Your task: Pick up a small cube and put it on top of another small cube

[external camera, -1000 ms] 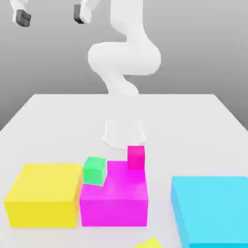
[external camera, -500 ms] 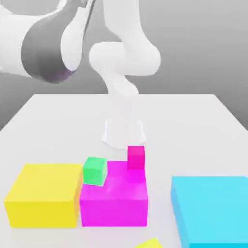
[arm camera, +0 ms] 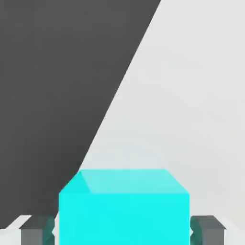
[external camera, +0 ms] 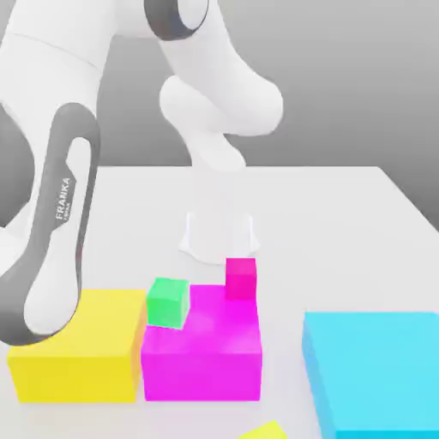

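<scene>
A: What does the hand view give you?

B: The small cyan cube, seen close, sitting between the two dark grey fingers of the gripper. The pads press against its two opposite sides, so the jaws are clamped on the small cyan cube. Behind it lies pale white table and, past the table's edge, a dark background.

A: And the exterior view?

B: There you get the layout. The white Franka arm sweeps down on the exterior view's left, in front of the large yellow block. The small green cube rests on top of the large magenta block, at its left edge. A small magenta cube stands on that block's far edge. A large cyan block sits well apart at the exterior view's right, and a small yellow piece pokes in at the lower edge.

A: How does the held cube look?

B: Plain, bright turquoise, sharp-edged, its top face a shade lighter than its front. It sits square in the grip, not tilted.
</scene>
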Controlling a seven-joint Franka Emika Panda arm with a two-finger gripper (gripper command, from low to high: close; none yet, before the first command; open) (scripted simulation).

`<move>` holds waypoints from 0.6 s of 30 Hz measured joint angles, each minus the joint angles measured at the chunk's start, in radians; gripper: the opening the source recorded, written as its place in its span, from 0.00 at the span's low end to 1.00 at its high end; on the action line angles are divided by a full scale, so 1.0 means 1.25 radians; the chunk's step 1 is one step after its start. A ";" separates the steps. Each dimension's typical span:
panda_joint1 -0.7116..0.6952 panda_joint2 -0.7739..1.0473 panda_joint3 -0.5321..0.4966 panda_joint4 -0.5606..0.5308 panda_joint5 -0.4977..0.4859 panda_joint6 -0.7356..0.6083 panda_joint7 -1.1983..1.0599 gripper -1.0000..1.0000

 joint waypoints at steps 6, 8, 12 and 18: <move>0.010 -0.071 -0.014 -0.018 -0.010 -0.053 0.007 0.00; 0.027 -0.127 -0.015 -0.047 -0.027 -0.079 0.005 0.00; 0.070 -0.244 0.003 -0.135 -0.069 -0.106 -0.015 0.00; 0.125 -0.419 0.044 -0.271 -0.117 -0.144 -0.058 0.00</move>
